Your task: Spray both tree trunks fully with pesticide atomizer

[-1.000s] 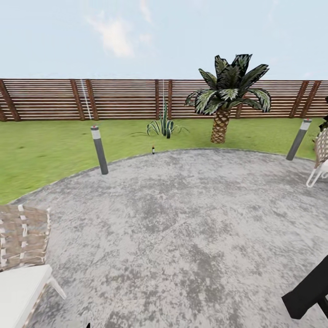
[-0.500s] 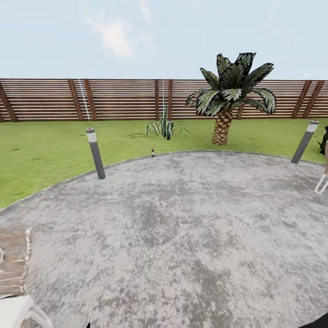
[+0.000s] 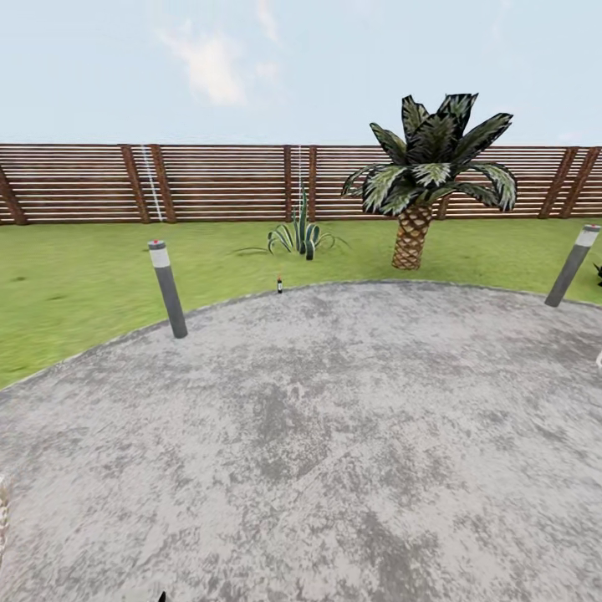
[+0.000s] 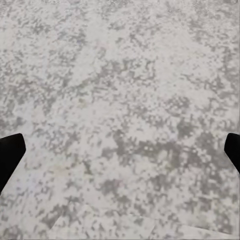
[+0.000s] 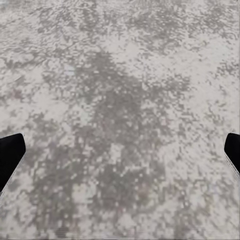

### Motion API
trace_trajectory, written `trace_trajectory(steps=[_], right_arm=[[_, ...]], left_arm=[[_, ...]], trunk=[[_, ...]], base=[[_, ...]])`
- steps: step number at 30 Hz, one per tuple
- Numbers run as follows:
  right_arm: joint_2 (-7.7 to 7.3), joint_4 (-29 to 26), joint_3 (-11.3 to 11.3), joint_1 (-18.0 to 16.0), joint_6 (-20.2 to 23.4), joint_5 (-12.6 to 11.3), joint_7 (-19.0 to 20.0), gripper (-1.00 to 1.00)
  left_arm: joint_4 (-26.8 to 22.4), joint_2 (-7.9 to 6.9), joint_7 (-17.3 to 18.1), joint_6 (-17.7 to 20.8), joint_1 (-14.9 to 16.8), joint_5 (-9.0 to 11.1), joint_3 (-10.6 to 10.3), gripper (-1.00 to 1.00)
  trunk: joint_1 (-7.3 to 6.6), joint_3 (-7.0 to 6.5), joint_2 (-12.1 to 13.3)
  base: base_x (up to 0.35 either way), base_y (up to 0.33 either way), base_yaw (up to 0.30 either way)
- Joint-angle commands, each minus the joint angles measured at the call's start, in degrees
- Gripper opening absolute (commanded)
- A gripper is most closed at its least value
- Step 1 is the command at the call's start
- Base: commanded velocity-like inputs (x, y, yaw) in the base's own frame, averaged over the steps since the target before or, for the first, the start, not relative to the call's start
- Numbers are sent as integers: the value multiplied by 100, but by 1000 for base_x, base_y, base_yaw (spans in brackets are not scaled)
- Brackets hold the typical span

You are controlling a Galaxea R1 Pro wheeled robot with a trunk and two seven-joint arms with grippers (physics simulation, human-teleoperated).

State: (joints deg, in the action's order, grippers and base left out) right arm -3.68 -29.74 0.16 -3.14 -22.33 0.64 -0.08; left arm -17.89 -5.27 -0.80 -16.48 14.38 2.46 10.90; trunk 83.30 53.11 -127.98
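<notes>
The pesticide atomizer (image 3: 279,285) is a tiny dark bottle standing upright far ahead, where the grey stone floor (image 3: 318,435) meets the green lawn (image 3: 75,276) of the garden. A palm tree and its trunk are in view. My left gripper (image 4: 120,155) hangs over bare mottled stone, its black fingers (image 4: 10,157) far apart at the picture's edges, open and holding nothing. My right gripper (image 5: 120,155) is the same: open over bare stone, with its dark fingertips (image 5: 10,155) at both edges.
A grey bollard light (image 3: 168,289) stands at the paving's left rim and another (image 3: 572,265) at the far right. A short palm (image 3: 412,238) and a spiky plant (image 3: 301,238) grow on the lawn before the brown slat fence (image 3: 217,182).
The camera has moved forward over the paving. The woven chair at the left and the chair at the right have slid out of the picture, as has the black arm part at lower right.
</notes>
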Motion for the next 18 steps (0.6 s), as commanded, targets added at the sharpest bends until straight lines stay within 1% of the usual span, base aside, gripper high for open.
trace_trajectory(steps=[1, 18], right_arm=[[-1, 4, 2, -3, -17, 6, -1, 100], [-1, 2, 2, -3, -17, 5, -1, 100]], left_arm=[[5, -1, -8, -17, 3, 23, -9, 100], [5, -1, -5, -19, 3, 25, -9, 100]], trunk=[[3, 5, -2], [3, 5, -2]], base=[[340, 0, 0], [340, 0, 0]])
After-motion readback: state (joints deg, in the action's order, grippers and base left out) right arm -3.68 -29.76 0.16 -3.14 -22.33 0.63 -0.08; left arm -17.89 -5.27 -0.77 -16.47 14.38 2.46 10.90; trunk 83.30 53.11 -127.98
